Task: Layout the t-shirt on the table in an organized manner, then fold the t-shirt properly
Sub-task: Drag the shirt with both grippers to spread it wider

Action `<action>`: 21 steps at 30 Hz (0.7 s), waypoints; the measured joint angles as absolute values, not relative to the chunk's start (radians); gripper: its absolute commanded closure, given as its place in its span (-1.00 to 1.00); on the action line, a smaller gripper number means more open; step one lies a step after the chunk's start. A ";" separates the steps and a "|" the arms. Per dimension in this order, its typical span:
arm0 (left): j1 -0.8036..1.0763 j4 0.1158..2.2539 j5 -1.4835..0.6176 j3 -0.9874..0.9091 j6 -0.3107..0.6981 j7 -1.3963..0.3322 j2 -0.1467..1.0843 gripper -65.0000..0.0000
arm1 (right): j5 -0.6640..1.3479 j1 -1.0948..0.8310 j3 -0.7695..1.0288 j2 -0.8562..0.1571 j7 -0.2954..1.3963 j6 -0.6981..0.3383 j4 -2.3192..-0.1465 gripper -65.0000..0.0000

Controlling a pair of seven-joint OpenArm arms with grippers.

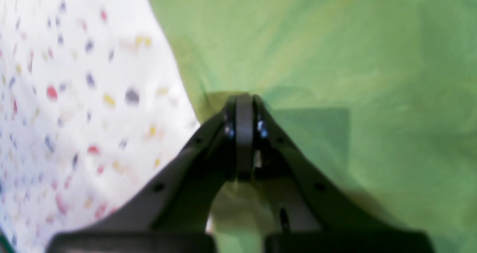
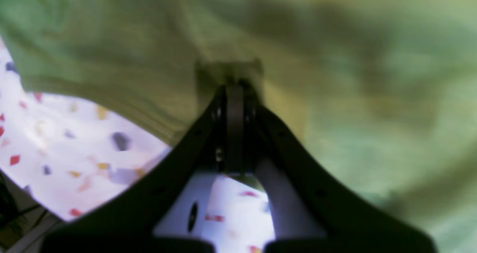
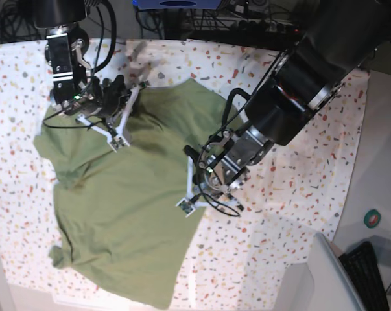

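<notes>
The olive-green t-shirt (image 3: 124,214) lies rumpled and skewed across the table (image 3: 279,214), with a bunched corner at the front left. My left gripper (image 3: 187,204) sits at the shirt's right edge. In the left wrist view, the left gripper (image 1: 244,96) is shut, pinching a small fold of t-shirt (image 1: 335,40) beside the speckled table (image 1: 74,96). My right gripper (image 3: 119,142) is at the shirt's upper left part. In the right wrist view, the right gripper (image 2: 234,83) is shut on a raised tuck of t-shirt (image 2: 335,59), with the table (image 2: 74,152) showing below.
Cables and dark equipment (image 3: 201,19) run along the table's far edge. Off the table at the right are a green tape roll (image 3: 373,219), a black keyboard (image 3: 370,265) and a grey slab (image 3: 325,278). The table's front edge is near the shirt's hem.
</notes>
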State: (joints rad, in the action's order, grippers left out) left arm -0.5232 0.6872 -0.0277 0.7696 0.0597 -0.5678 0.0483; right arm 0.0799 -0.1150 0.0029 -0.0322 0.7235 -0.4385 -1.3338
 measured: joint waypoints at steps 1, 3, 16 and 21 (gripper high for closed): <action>-0.496 0.748 -0.027 0.769 0.058 -0.603 0.080 1.00 | 0.084 -0.111 0.034 -0.037 0.714 -0.442 -1.324 1.00; -0.427 0.893 -0.019 0.767 0.053 -0.699 0.140 1.00 | 0.109 -0.086 0.075 -0.068 0.702 -0.459 -1.289 1.00; -0.023 1.434 -0.025 0.767 0.067 -0.997 0.082 1.00 | 0.043 0.293 0.094 -0.190 0.577 -0.444 -0.825 1.00; -0.040 1.464 -0.051 0.687 0.078 -0.988 -0.028 1.00 | -0.004 0.347 0.093 -0.201 0.544 -0.415 -0.788 1.00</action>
State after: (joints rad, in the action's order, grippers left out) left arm -0.0402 1.4635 -0.0505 0.6868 0.0784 -0.9882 -0.0277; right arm -0.0044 0.3470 0.0925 -0.2012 0.5438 -0.4149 -0.7876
